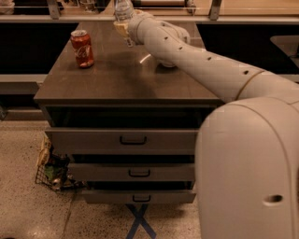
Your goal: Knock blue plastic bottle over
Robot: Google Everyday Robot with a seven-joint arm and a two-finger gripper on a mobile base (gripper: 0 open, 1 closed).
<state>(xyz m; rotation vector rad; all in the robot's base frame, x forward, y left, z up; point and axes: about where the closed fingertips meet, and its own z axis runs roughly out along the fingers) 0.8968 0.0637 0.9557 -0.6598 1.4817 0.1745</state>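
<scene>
1. Bottle [123, 8]: is against the gripper above the far edge of the table [107, 79], about mid-width. Its top is cut off by the upper frame edge.
2. Gripper [123, 28]: at the far edge too, right at the bottle's lower part, on the near side. It touches the bottle, but whether it is spread or pressed together cannot be told.
3. Arm [196, 60]: comes in from the lower right and crosses the right half of the tabletop on a diagonal. It hides the table's right edge.
4. Can [82, 48]: red, upright, on the far left part of the top, near the left edge. It is well apart from the bottle and gripper.
5. Open room: a wide stretch of bare top lies between can and arm and runs down to the front edge.
6. Below the front edge: three drawers [133, 140], all shut.
7. Floor: a wire basket [52, 170] beside the table's left foot; a blue tape cross [139, 221] in front.
</scene>
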